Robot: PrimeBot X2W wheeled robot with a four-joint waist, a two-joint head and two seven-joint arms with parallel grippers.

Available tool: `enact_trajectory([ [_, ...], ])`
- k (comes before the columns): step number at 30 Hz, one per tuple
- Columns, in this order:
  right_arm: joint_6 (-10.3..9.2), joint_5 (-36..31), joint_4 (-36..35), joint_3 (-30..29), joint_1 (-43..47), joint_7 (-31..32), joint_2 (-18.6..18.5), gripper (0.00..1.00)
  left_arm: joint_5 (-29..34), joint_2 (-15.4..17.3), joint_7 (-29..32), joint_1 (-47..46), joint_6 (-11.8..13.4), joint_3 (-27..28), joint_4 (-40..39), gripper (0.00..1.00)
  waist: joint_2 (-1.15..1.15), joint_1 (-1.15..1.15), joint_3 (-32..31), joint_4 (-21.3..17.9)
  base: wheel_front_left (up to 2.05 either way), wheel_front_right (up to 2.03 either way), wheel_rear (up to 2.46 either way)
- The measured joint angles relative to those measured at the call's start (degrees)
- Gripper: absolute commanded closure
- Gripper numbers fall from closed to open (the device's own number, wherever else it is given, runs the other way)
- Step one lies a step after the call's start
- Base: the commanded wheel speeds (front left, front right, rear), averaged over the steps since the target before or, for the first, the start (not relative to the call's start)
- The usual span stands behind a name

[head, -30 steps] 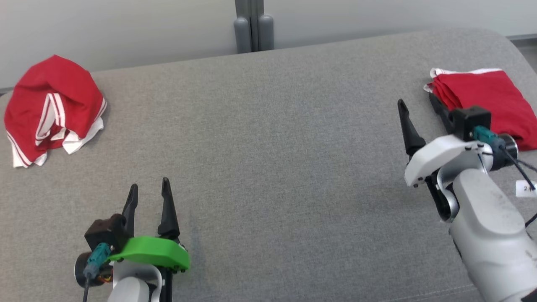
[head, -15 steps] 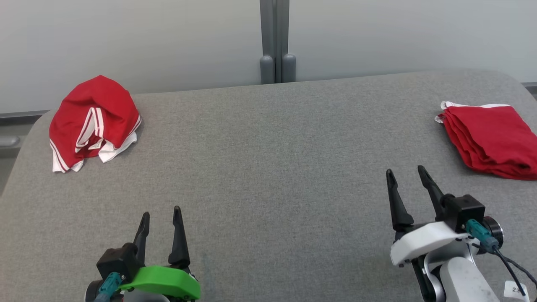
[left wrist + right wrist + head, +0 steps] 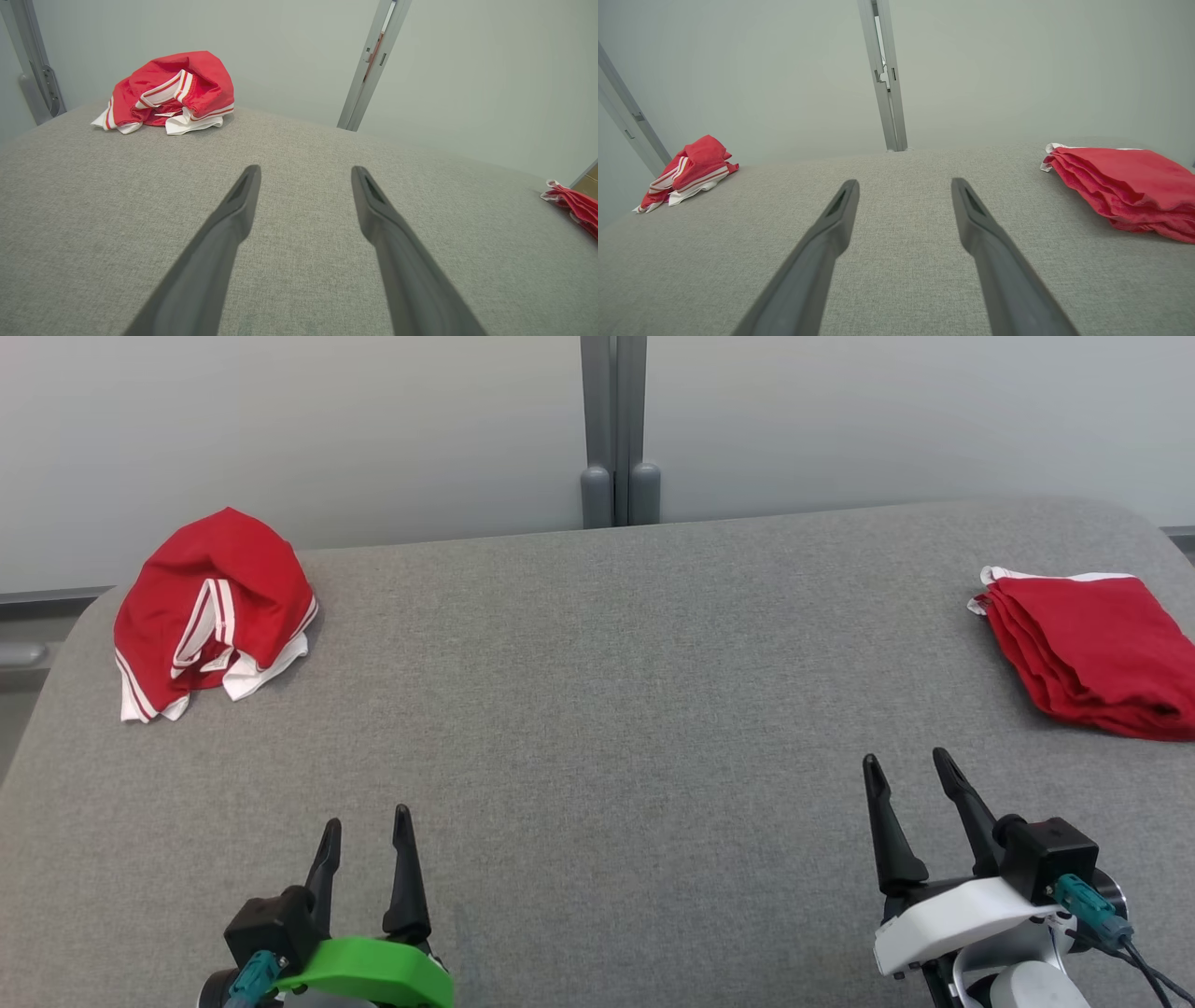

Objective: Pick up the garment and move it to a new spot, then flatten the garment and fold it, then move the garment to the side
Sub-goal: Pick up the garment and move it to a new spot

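Observation:
A crumpled red garment point(image 3: 213, 607) with white stripes lies in a heap at the far left of the grey padded table point(image 3: 597, 709); it also shows in the left wrist view point(image 3: 175, 91) and the right wrist view point(image 3: 689, 170). A folded red garment point(image 3: 1092, 649) lies flat at the far right edge, also seen from the right wrist point(image 3: 1120, 186). My left gripper point(image 3: 366, 821) hovers low at the near left, open and empty. At the near right my right gripper point(image 3: 907, 763) is open too, holding nothing, short of the folded garment.
A grey vertical post point(image 3: 613, 429) stands behind the table against a pale wall. The table's rounded corners fall away at the far left and far right. Bare grey fabric stretches between the two garments.
The camera has shifted, showing more wall. My right gripper has drawn back from beside the folded garment toward the near right. The left gripper sits a little lower in view.

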Motion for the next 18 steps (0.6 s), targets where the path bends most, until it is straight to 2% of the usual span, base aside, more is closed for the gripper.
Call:
enact_trajectory([
  [18, 0.00, -0.1, -1.2, -0.1, 0.5, 0.9, 0.0, 0.00, 0.0, 0.0, 0.0, -0.1, 0.0, -0.6, 0.3, 0.00, 0.00, 0.00, 0.0, 1.3, 0.00, 0.00, 0.00],
])
